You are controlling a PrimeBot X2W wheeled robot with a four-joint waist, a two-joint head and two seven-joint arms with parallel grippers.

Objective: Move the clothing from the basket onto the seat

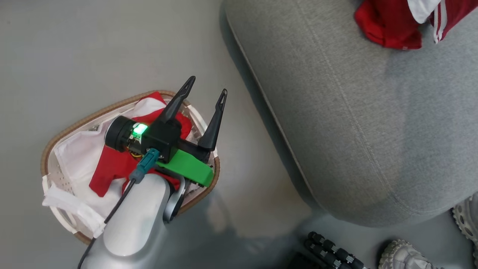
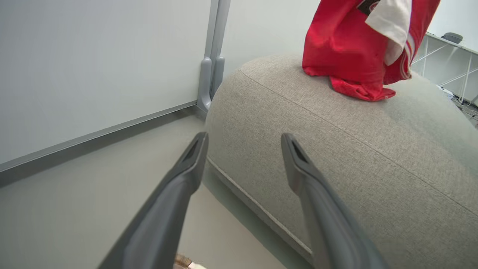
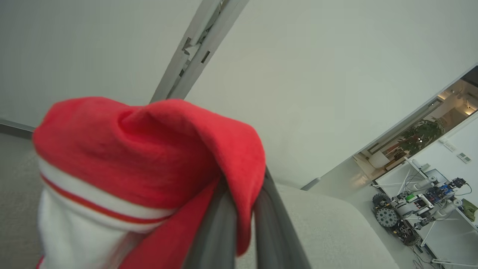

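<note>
The cream basket (image 1: 67, 129) sits on the floor at lower left, holding red clothing (image 1: 112, 168) on its white liner (image 1: 80, 153). Above the basket's right side my left gripper (image 1: 207, 84) is open and holds nothing; in the left wrist view its fingers (image 2: 244, 140) point toward the grey seat (image 2: 336, 149). Another red-and-white garment (image 1: 388, 22) hangs over the seat (image 1: 354, 112) at the top right, its lower end touching the cushion (image 2: 358, 91). My right gripper (image 3: 242, 201) is shut on this garment (image 3: 149, 149), and the cloth drapes over its fingertips.
A person's pale shoes (image 1: 403, 257) stand on the floor at the lower right beside the seat's corner. A dark ribbed robot part (image 1: 332, 254) lies next to them. A white wall with a grey post (image 2: 213, 56) is behind the seat. Another robot (image 3: 410, 209) stands far off.
</note>
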